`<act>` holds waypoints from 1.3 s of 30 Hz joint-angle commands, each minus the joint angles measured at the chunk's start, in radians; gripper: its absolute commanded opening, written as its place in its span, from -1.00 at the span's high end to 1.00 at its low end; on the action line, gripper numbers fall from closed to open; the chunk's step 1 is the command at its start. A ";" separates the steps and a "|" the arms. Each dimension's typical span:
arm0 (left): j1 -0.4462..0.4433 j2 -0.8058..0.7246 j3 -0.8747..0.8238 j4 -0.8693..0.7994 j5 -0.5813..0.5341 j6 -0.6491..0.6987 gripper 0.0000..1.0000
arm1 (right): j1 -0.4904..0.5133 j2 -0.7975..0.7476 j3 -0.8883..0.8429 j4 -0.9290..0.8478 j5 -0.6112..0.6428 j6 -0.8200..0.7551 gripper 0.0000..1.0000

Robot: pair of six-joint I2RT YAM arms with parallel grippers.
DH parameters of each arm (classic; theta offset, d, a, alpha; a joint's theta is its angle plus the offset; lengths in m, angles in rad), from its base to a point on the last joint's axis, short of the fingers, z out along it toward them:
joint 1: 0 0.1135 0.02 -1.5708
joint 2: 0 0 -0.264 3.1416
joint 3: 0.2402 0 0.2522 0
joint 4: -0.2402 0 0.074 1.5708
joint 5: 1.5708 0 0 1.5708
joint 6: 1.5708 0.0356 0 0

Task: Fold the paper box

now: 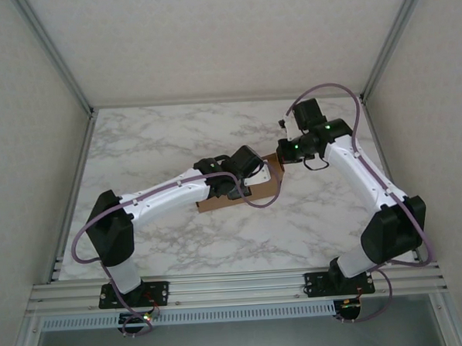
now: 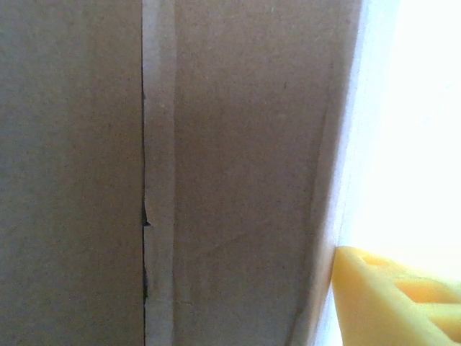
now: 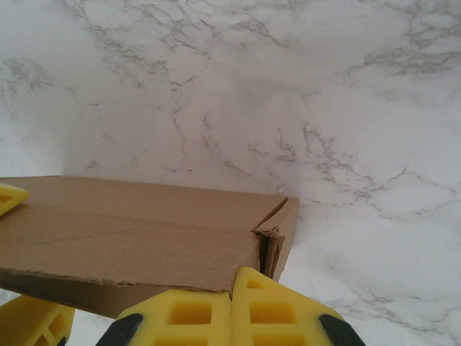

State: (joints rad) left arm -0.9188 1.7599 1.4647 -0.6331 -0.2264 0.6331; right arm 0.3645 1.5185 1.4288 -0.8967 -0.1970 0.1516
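Near the middle of the white marble-look bench, the plain brown cardboard paper box was partly hidden under the left arm in the top view. The left gripper sat right over the box. Its wrist camera looked at brown card from very close. A thin crack line ran down the card from 11 o'clock to 7 o'clock. One yellow finger poked in at 5 o'clock, just beside the card's edge. The left jaws were apart.

The right gripper met the box at its 3 o'clock end. In the right wrist view its two yellow fingers sat at 6 o'clock with the jaws pressed together, side by side. Their tips were just below the near edge of the box. The box was between the left gripper's fingers, reaching from 9 o'clock to the middle of that view. Its corner nearest the fingers looked rough, with a small gap.
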 commanded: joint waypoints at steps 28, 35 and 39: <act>0.043 -0.389 -0.130 0.184 0.122 -0.256 -0.54 | 0.030 -0.133 -0.147 0.112 0.108 0.084 1.00; 0.043 -0.471 -0.186 0.236 0.020 -0.371 -0.44 | 0.050 -0.235 -0.260 0.199 0.132 0.101 1.00; 0.046 -0.586 -0.185 0.249 -0.069 -0.443 -0.40 | 0.052 -0.291 -0.309 0.231 0.153 0.099 1.00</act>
State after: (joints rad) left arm -0.8818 1.2869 1.2739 -0.4400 -0.2016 0.2817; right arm 0.4088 1.2686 1.1481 -0.7181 -0.0715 0.2333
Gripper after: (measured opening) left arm 0.704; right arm 0.034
